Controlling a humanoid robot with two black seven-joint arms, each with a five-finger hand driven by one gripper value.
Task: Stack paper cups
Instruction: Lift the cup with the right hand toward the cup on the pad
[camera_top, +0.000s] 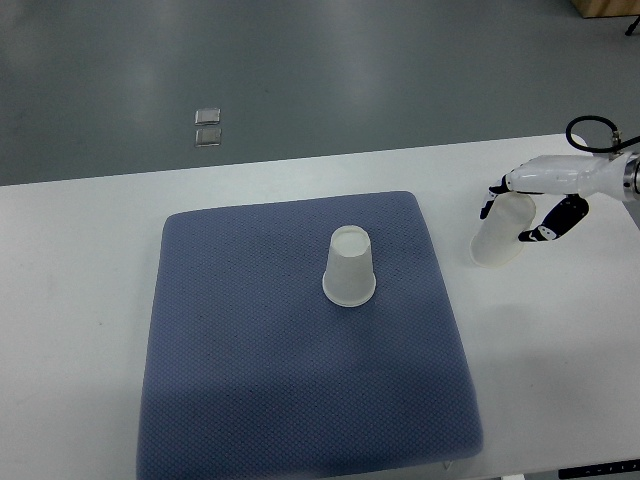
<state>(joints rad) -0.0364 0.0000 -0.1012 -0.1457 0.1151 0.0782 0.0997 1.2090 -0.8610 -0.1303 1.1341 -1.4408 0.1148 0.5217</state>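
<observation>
Right hand closed round a tilted cup over the bench, 2nd cup upside-down on mat: light, crushable, so grip sidewall gently.

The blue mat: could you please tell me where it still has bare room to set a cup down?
The blue mat is bare along its left side and its whole near half, below the upside-down cup at its centre. Off the mat's right edge, the right hand holds a second cup over the white table, so it is crowded there.
</observation>
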